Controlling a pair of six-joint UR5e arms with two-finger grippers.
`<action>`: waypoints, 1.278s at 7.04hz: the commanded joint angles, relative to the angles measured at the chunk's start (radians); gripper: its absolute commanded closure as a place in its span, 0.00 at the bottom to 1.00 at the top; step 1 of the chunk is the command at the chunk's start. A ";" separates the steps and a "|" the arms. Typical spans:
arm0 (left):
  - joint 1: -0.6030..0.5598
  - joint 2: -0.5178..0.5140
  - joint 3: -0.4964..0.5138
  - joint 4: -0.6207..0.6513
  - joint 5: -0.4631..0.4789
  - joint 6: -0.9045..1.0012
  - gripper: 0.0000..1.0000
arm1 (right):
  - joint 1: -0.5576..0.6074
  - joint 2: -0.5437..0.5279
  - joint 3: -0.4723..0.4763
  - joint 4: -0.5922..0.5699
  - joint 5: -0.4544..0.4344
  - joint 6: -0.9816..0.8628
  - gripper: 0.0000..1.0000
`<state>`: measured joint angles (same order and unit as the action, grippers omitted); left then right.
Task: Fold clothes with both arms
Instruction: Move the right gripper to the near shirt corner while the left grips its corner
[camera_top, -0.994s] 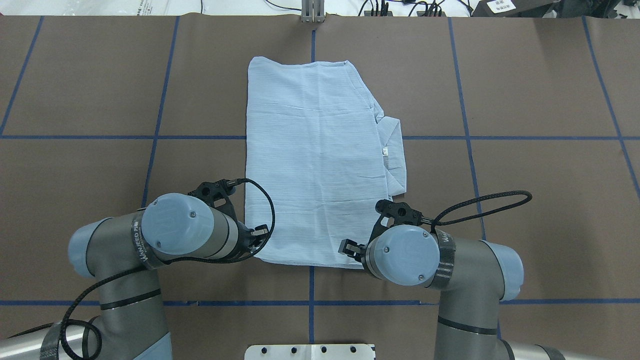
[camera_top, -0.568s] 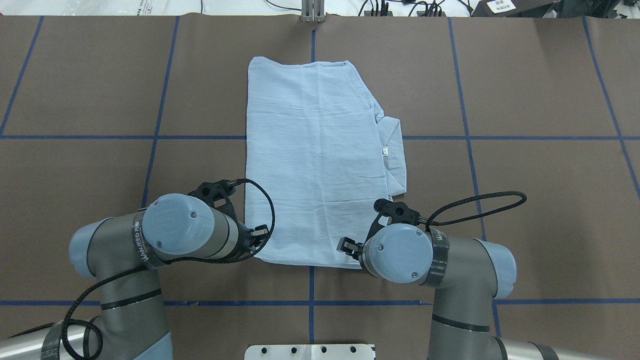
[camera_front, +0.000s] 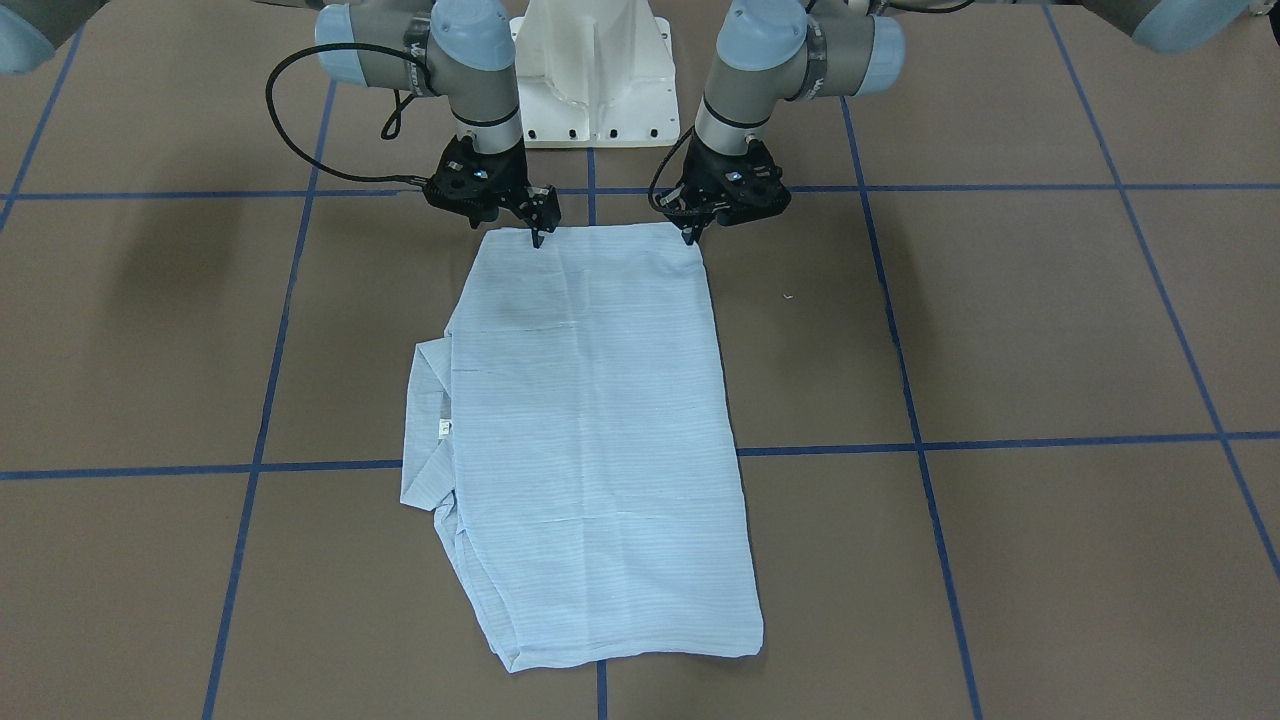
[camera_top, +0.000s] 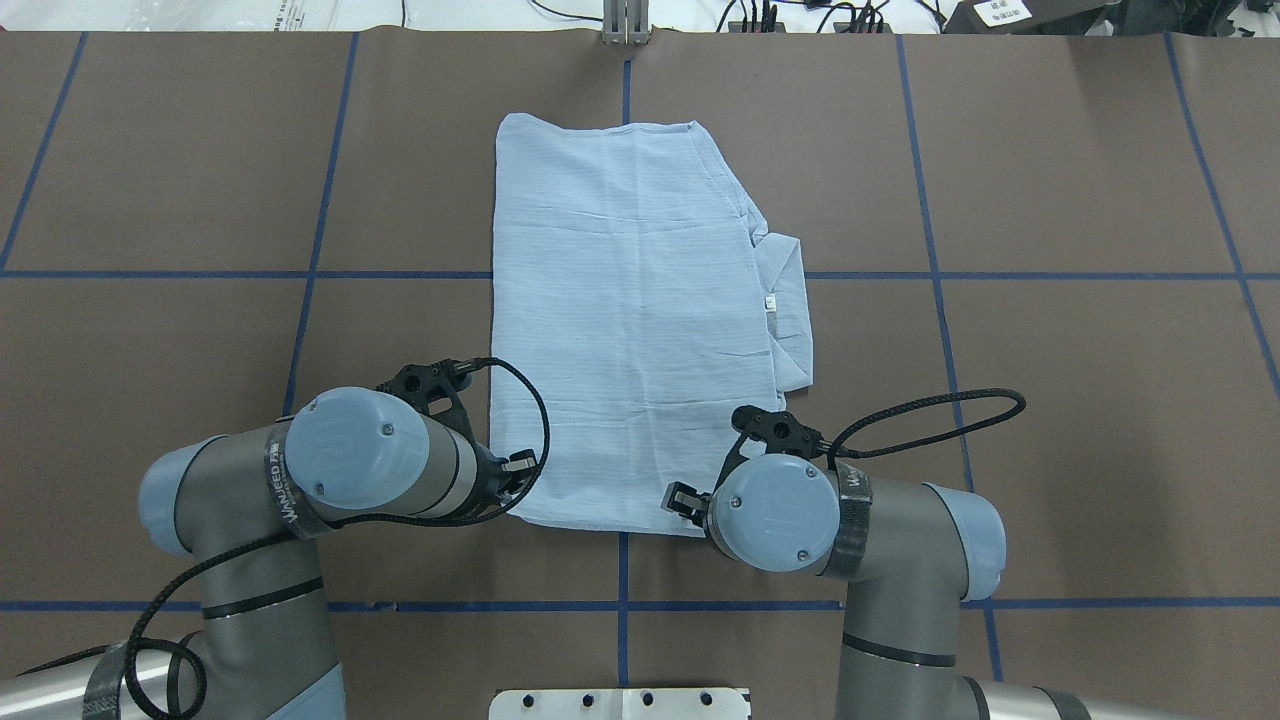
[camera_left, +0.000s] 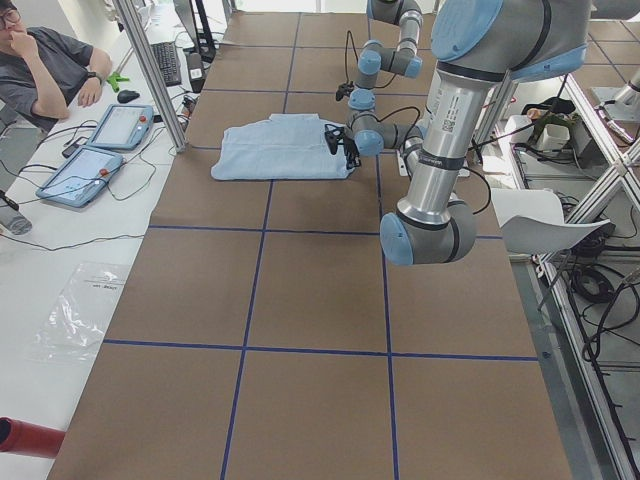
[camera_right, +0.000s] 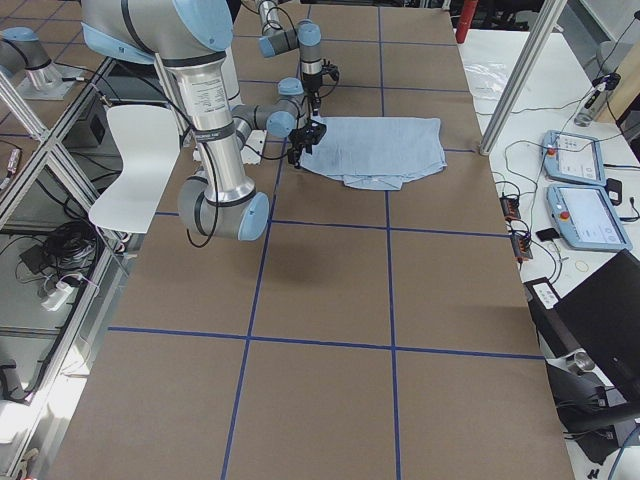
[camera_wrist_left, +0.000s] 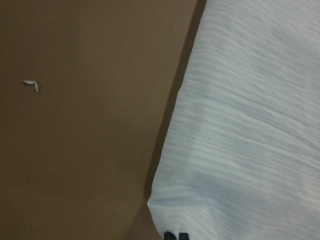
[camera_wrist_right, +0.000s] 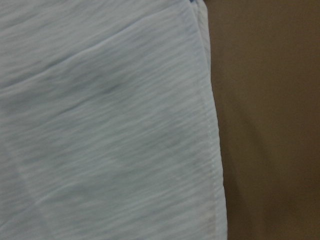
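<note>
- The shirt (camera_top: 630, 320) lies flat at the middle of the table (camera_top: 1050, 150), folded into a long panel running 12 to 6 o'clock in the overhead view. A collar-and-sleeve fold juts out on its 3 o'clock side.
- The left gripper (camera_top: 520, 466) stands at the shirt's 7 o'clock corner and has not shifted in the last second. Its fingertips are drawn nearly together at the hem (the left wrist camera shows two dark tips at the cloth edge). Whether cloth is pinched between them cannot be told.
- The right gripper (camera_top: 682, 497) has moved toward 9 o'clock along the near hem, from the 5 o'clock corner to just inside it. Its fingers appear open in the front view; its own wrist camera shows only cloth.
- The shirt's outline has not moved with it, so the right gripper is judged not to be dragging fabric.
- Judgement: both grippers are settling on the near hem for a fold toward 12 o'clock, and no lift has begun. With a grasp inside the corner, that corner may droop.
</note>
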<state>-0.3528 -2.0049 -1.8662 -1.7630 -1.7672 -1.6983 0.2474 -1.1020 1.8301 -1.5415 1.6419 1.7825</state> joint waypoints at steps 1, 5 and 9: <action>0.000 0.000 -0.001 0.000 0.000 0.000 1.00 | -0.010 -0.004 -0.005 -0.002 -0.001 0.000 0.00; 0.000 0.002 0.001 0.000 0.002 0.000 1.00 | -0.008 -0.009 -0.005 -0.002 -0.001 -0.002 0.09; -0.002 0.002 0.005 0.000 0.002 0.002 1.00 | -0.007 -0.007 -0.005 -0.002 -0.001 -0.002 0.59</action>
<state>-0.3530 -2.0034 -1.8634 -1.7625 -1.7656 -1.6971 0.2407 -1.1095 1.8248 -1.5429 1.6413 1.7810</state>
